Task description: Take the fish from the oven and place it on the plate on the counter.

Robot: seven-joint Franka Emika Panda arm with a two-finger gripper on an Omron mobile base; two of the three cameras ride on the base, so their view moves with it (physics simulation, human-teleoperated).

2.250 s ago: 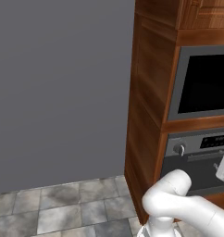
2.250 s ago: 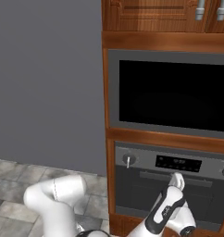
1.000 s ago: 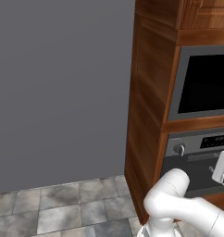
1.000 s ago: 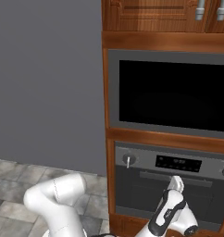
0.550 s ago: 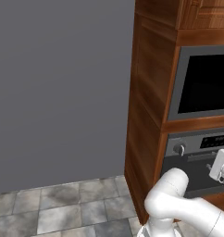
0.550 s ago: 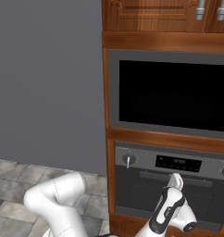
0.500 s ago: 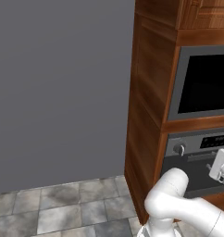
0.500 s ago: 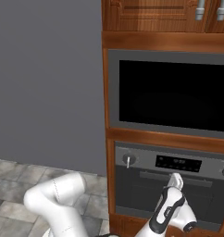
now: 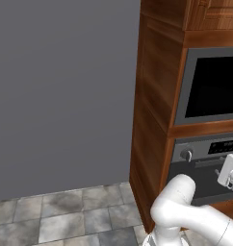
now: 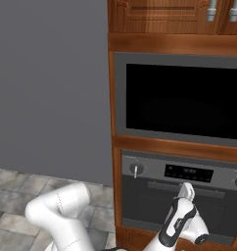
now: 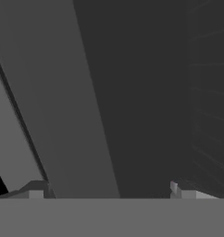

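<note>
While the wide stainless-steel oven (image 10: 184,196) with its round knob and dark display strip is shut, the white two-finger gripper (image 10: 187,188) hangs just in front of the long bar handle (image 10: 186,188) that runs across the top of the oven door. In the hand view the two pale grey finger tips stand far apart at the lower left and lower right, with nothing between them, so the tool is wide and empty; the slanted grey bar ahead of it looks like that handle seen close up. From the left base view the gripper (image 9: 229,170) sits to the right of the knob (image 9: 186,154), below the black-windowed microwave (image 9: 212,84). Nothing of the fish can be seen; it is presumably inside, behind the closed door. The step in hand appears to be opening the oven. Next, the fingers would need to straddle the handle, close firmly on it, and pull outward and down along the door's hinge arc.
</note>
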